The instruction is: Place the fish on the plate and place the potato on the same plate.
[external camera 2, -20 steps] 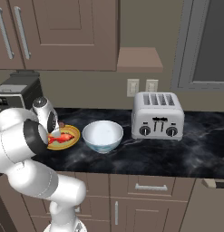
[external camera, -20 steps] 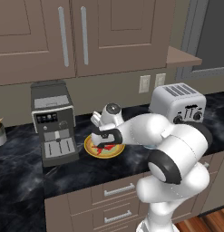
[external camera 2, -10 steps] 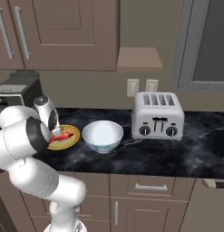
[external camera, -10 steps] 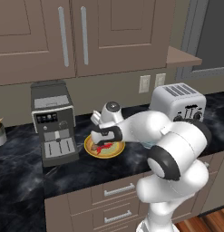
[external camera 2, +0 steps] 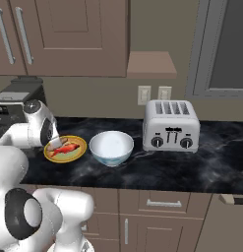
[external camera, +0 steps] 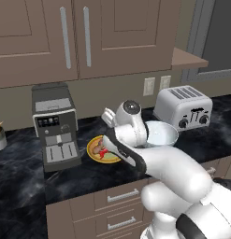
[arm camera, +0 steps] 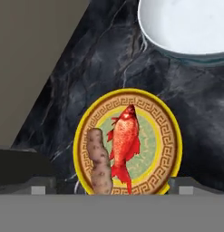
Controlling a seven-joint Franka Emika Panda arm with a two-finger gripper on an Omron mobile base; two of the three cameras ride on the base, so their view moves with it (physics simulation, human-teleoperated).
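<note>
Claw: two dark finger tips (arm camera: 105, 186) sit wide apart at the bottom corners of the hand view, spread and pinching nothing, above the plate.
Fish: small bright red-orange fish with tail and fins (arm camera: 124, 144) lies flat at the middle of the plate, lengthwise, free of the claw; I judge it already placed.
Potato: knobbly brownish-tan elongated lump (arm camera: 99, 161) lies on the plate, along the fish's side and just beside it, its near end at the rim; it looks released, so this reads as the task's closing step.
Plate: flat round yellow plate with an orange-brown key-pattern rim (arm camera: 170, 136) rests on the surface; both items lie side by side so both fit inside the rim.
Surface: black marbled counter (external camera 2: 157, 170) carries everything.
Bowl: deep pale blue-white bowl (external camera 2: 111, 147) stands just beside the plate, apart from it.
Toaster: silver four-slot toaster (external camera 2: 170, 126) stands beyond the bowl, well away from the plate.
Coffee machine: grey and black boxy machine (external camera: 56, 126) stands near the plate's other side.
Writing: no brand, label or legible text shows on anything; the coffee machine's panel marks are too small to read.
</note>
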